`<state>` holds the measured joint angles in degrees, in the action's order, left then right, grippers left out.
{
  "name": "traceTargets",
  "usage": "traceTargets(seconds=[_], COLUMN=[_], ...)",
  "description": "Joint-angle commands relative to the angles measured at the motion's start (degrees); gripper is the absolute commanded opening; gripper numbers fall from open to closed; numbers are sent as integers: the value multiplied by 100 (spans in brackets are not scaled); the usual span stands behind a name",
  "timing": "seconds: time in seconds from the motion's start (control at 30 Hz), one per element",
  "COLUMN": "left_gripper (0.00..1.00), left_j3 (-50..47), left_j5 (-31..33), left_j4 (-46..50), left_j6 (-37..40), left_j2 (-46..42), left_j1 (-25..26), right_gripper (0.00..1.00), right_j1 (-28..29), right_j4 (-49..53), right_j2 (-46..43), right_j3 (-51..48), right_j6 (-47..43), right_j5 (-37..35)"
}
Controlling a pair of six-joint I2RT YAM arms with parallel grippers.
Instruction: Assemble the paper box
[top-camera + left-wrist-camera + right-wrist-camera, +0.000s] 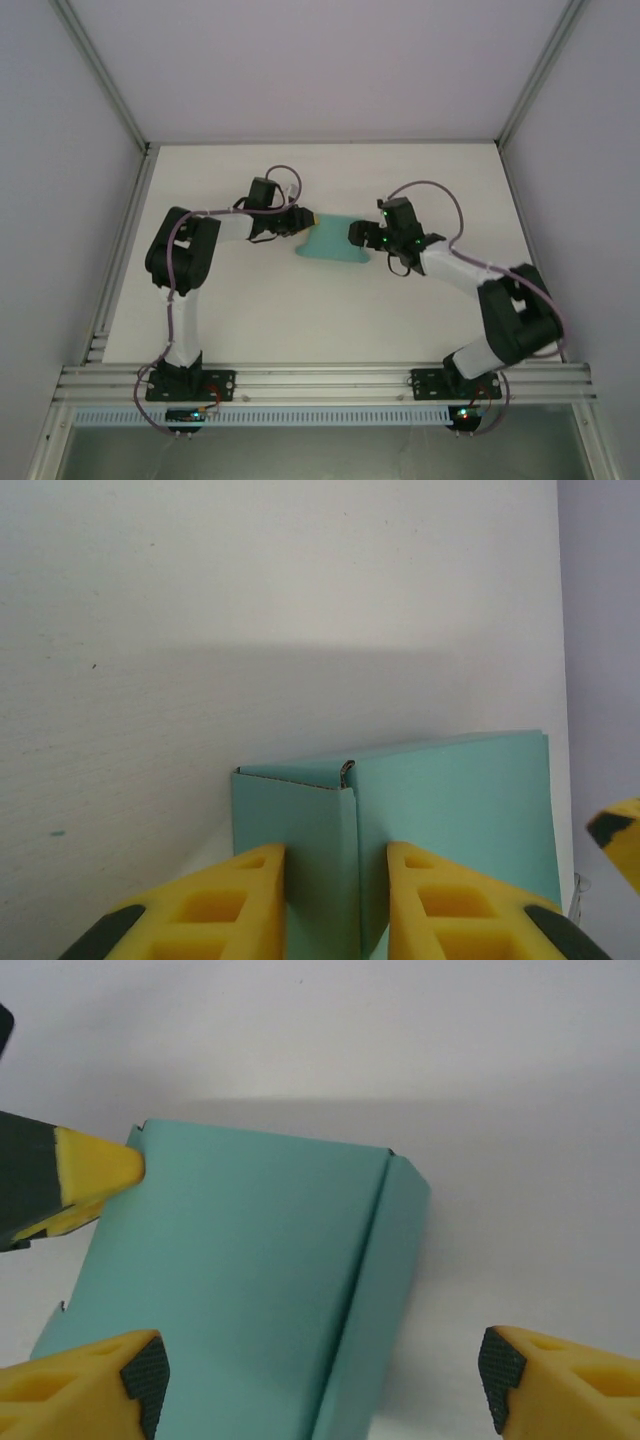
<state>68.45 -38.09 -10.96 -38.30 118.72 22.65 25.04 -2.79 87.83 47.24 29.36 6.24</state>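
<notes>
- The box (335,245) lies mid-table (250,300), between the two arms' tips.
- Left gripper (336,865): fingers apart, straddling the box's fold; I cannot tell whether they pinch it.
- Right gripper (320,1370): spread wide around the box, one finger clear of it.

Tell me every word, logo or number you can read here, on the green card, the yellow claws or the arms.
None can be read.
The paper box is plain teal card, no print on the faces shown.
The left gripper and the right gripper have bare yellow and black fingers.
If the left arm or the right arm carries any label, it is too small to tell from the top view.
</notes>
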Motion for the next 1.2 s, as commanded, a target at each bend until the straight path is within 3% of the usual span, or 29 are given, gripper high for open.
traceTargets(seconds=[0.0, 0.07, 0.13, 0.2, 0.27, 0.33, 0.4, 0.53, 0.63, 0.73, 0.93, 1.17], left_gripper=[25, 25, 25, 25, 25, 21, 20, 19, 18, 17, 14, 14], left_j3=[-378, -385, -388, -406, -436, -451, -492, -634, -725, -721, -849, -919], left_j5=[779, 754, 707, 605, 558, 580, 600, 434, 232, 198, -13, -72], left_j4=[931, 894, 868, 791, 723, 725, 714, 511, 310, 282, -17, -122], left_j6=[158, 148, 142, 124, 113, 104, 113, 41, -63, -26, -166, -144], left_j2=[521, 534, 564, 599, 626, 635, 635, 661, 720, 732, 791, 750], left_j1=[15, 6, 0, -14, -24, -41, -59, -163, -264, -270, -358, -376], right_gripper=[74, 65, 46, 41, 30, 29, 38, 83, 94, 99, 99, 89], right_j1=[-170, -243, -279, -290, -286, -289, -295, -367, -390, -399, -496, -520], right_j4=[-27, -180, -166, -65, -160, -259, -253, -77, 27, 229, -145, -1091], right_j2=[512, 668, 781, 907, 964, 902, 755, 470, 449, 629, 1044, 1573], right_j3=[241, 221, 243, 294, 249, 192, 152, 154, 197, 366, 464, 640], right_j6=[265, 237, 216, 151, 170, 279, 280, 370, 501, 583, 1001, 1658], right_j5=[775, 838, 813, 936, 1038, 1045, 907, 993, 1204, 1381, 1979, 2871])
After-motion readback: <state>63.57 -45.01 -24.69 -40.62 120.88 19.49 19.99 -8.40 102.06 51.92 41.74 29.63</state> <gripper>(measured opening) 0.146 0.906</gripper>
